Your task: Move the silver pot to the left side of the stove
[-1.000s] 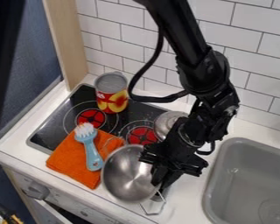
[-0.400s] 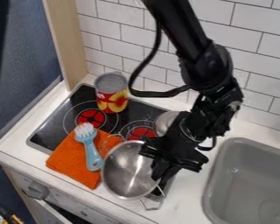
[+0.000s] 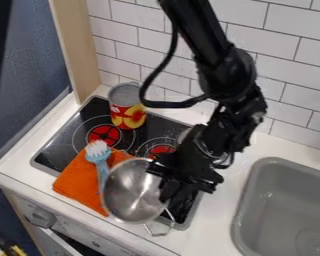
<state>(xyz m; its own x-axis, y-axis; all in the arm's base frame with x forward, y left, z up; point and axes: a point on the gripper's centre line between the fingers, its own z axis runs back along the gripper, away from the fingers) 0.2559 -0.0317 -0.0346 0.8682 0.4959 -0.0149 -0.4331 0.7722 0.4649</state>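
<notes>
Wht ctr (image 3: 219,215), blk stove (image 3: 61,149) w/ can (image 3: 127,106), cloth (image 3: 76,182)

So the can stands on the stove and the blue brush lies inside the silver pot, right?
Not quite: the camera view shows the blue brush lying on the orange cloth, not inside the silver pot. The can does stand on the stove.

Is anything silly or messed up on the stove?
Yes! An orange cloth is spread crookedly over the front edge of the stove, with a blue brush on top. That looks odd because stoves are for cooking, not cleaning things.
</notes>
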